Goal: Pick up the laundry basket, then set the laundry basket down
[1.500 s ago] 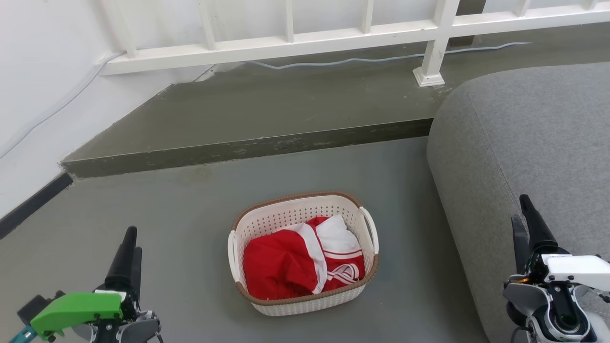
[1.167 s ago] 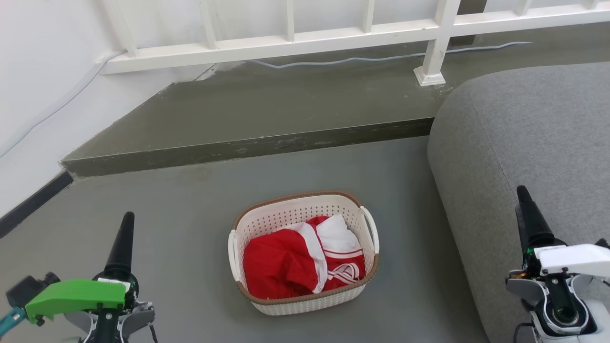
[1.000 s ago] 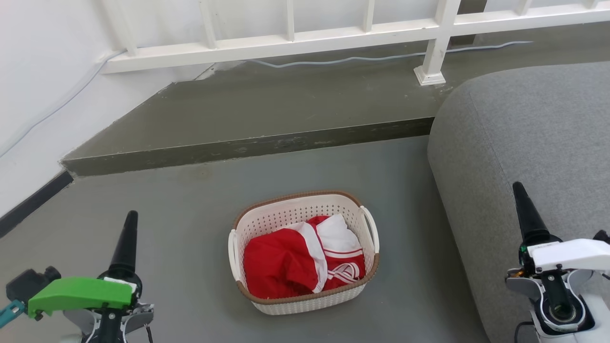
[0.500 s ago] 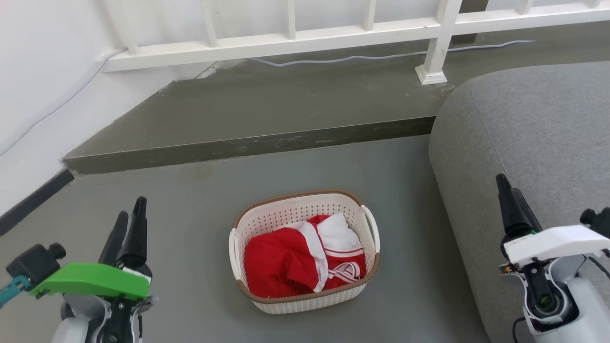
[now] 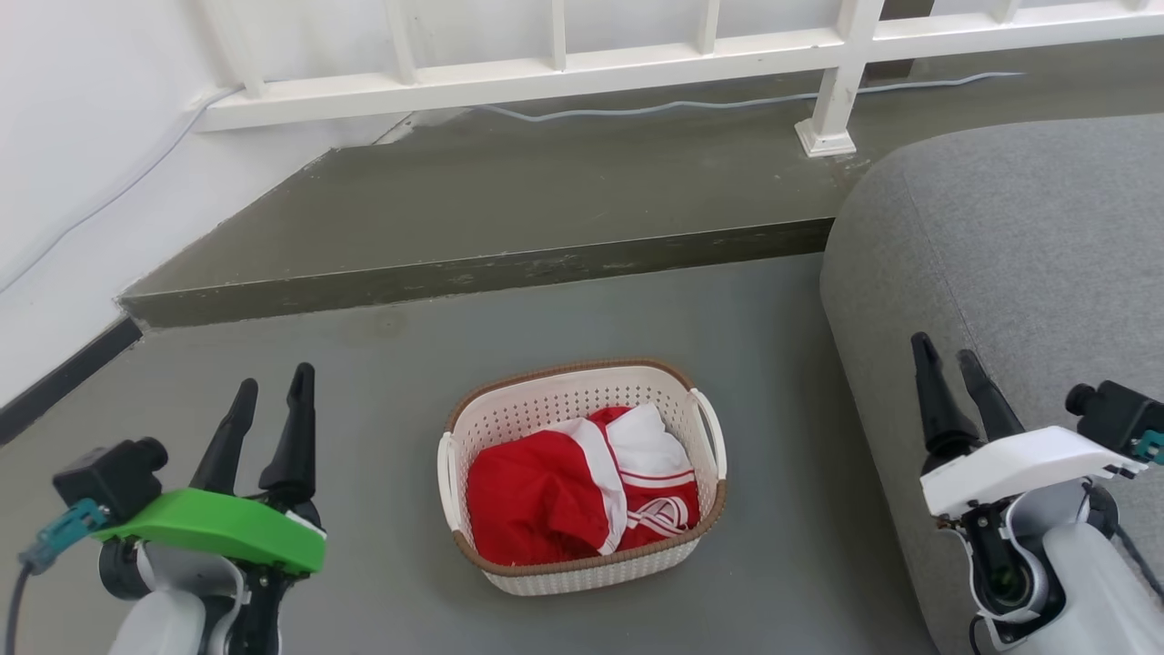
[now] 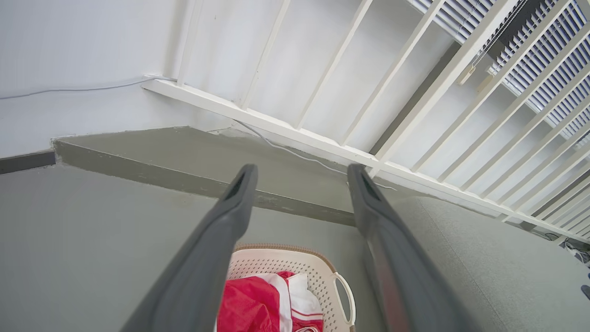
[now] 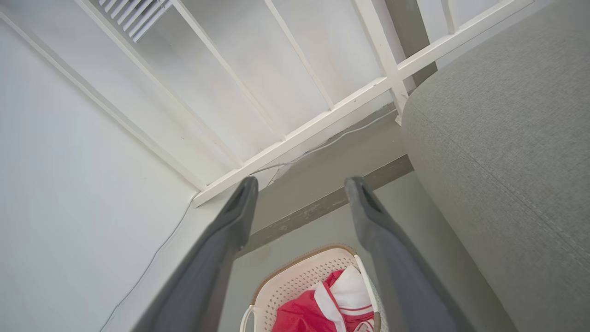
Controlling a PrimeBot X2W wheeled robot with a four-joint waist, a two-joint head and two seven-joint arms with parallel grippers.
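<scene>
Head view: both arms have changed pose over the last second and a half, while the laundry basket (image 5: 562, 372) has not stirred. It sits upright on the grey floor (image 5: 364, 382) between the two arms. Red-and-white clothing (image 5: 546, 496) is heaped inside, and there is a white loop handle (image 5: 712, 432) on each short side.

The left claw (image 5: 275, 379) showed a second ago as a single dark spike and now shows two fingers set clearly apart. The right claw (image 5: 943, 349) has done the same, and it has drifted inward from over the grey sofa (image 5: 1018, 236) towards the basket. From this view alone it is hard to say whether the fingers parted or the wrists merely rolled them into sight. Both wrist views, though, now show a plain wide gap between the fingers, with nothing held. Each also has the basket low between its fingers, so both claws point roughly its way.

Both claws are well apart from the basket, and neither touches a handle. I judge this to be readying for the pick-up. The claws are spread and aimed, but the reach down to the handles has not yet begun, and the lift and the setting down are all ahead.
</scene>
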